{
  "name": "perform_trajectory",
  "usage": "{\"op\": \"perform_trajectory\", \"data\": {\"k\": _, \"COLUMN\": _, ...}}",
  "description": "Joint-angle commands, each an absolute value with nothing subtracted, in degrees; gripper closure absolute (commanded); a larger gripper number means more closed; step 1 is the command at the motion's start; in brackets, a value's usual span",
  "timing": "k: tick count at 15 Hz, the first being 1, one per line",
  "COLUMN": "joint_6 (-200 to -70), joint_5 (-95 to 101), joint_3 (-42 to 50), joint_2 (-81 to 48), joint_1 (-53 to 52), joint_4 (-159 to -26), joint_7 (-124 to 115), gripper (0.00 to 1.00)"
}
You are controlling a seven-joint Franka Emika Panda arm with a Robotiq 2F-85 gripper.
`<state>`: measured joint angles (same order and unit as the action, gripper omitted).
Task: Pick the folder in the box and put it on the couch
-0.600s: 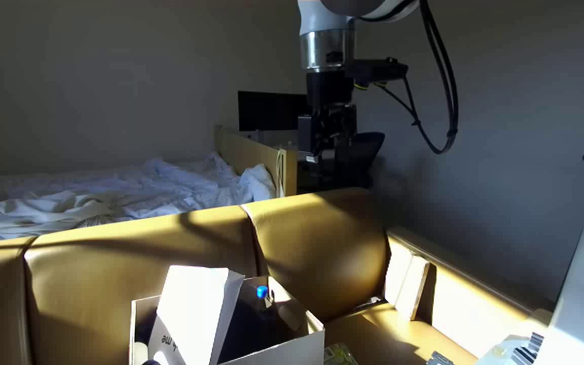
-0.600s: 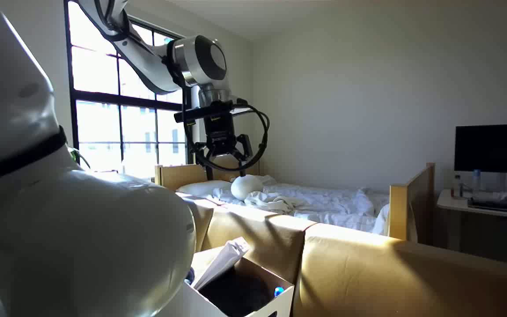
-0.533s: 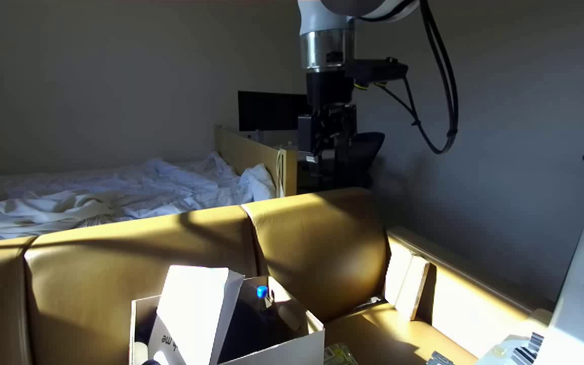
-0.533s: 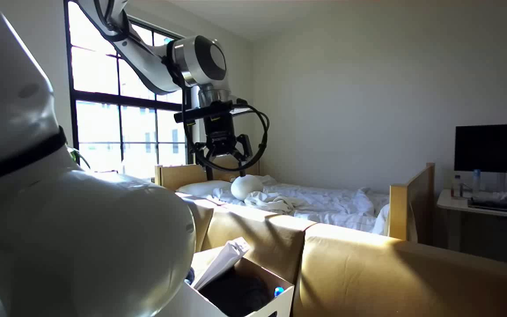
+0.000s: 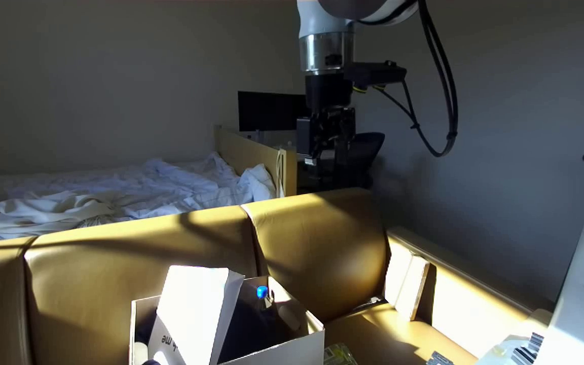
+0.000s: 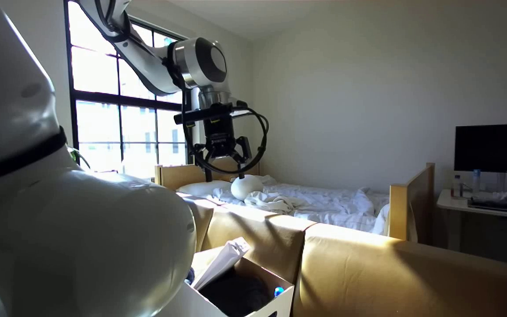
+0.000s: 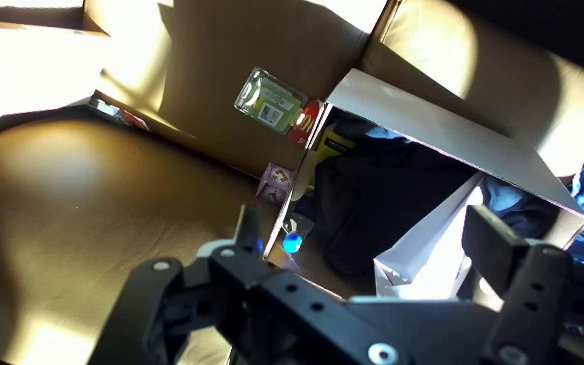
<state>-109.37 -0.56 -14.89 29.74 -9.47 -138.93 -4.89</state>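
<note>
The folder is a bright white, thick upright piece with dark lettering (image 5: 190,309), leaning tilted inside the white box (image 5: 282,352) and sticking out above its rim. It also shows in an exterior view (image 6: 222,264) and in the wrist view (image 7: 418,243), where its lower part is hidden by the gripper. The tan couch (image 5: 312,243) holds the box. My gripper (image 7: 363,223) is open and empty, with its fingers wide apart. In both exterior views the gripper (image 5: 325,167) (image 6: 225,177) hangs upright in the air, well above the box and the couch back's top edge.
The box also holds dark cloth (image 7: 388,197) and a blue-capped bottle (image 7: 292,242). A green package (image 7: 270,104) and a small purple box (image 7: 275,183) lie beside it on the couch. A white board-like item (image 5: 413,286) leans on the armrest. A bed (image 6: 315,202) stands behind.
My gripper has moved slightly down, with a very small sideways shift. The folder, box and couch items have not moved, and the gripper stays open.
</note>
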Motion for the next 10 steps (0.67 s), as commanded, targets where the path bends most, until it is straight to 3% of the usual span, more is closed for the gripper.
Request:
{"op": "perform_trajectory", "data": {"k": 1, "joint_6": -117.93, "joint_5": -3.08, "joint_3": -14.71, "joint_2": 26.19, "joint_1": -10.33, "joint_4": -145.16, "joint_7": -9.1, "gripper": 0.0}}
{"op": "perform_trajectory", "data": {"k": 5, "joint_6": -134.9, "joint_5": -9.51, "joint_3": -12.91, "joint_2": 21.44, "joint_1": -10.89, "joint_4": -153.75, "joint_7": -12.58, "gripper": 0.0}}
{"op": "perform_trajectory", "data": {"k": 10, "joint_6": -159.45, "joint_5": -26.61, "joint_3": -7.28, "joint_2": 5.23, "joint_1": -16.67, "joint_4": -154.54, "joint_7": 2.88, "gripper": 0.0}}
